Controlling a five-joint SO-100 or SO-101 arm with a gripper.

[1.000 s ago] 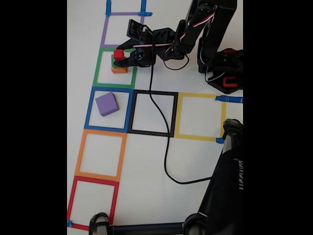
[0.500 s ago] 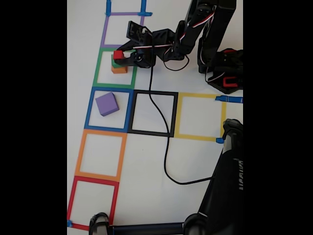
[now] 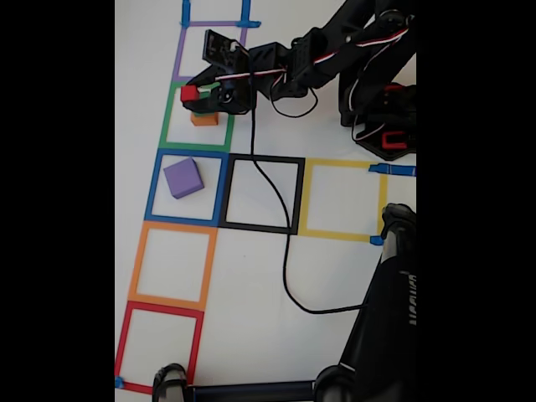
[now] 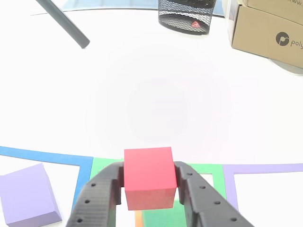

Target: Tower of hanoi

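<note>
Arm: stretched out low from its base, wrist bent.
Gripper [image 4: 149,187]: jaws clamped on the red cube [image 4: 148,182], one finger [image 4: 102,196] each side.

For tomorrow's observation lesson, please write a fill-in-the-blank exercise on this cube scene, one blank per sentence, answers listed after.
1. The pincer is closed on the ______ cube.
2. The purple cube sits inside the ______ tape square.
3. In the fixed view, the orange cube rests inside the ______ tape square.
4. A black ______ trails from the arm across the black tape square.

Missing words: red; blue; green; cable
</note>
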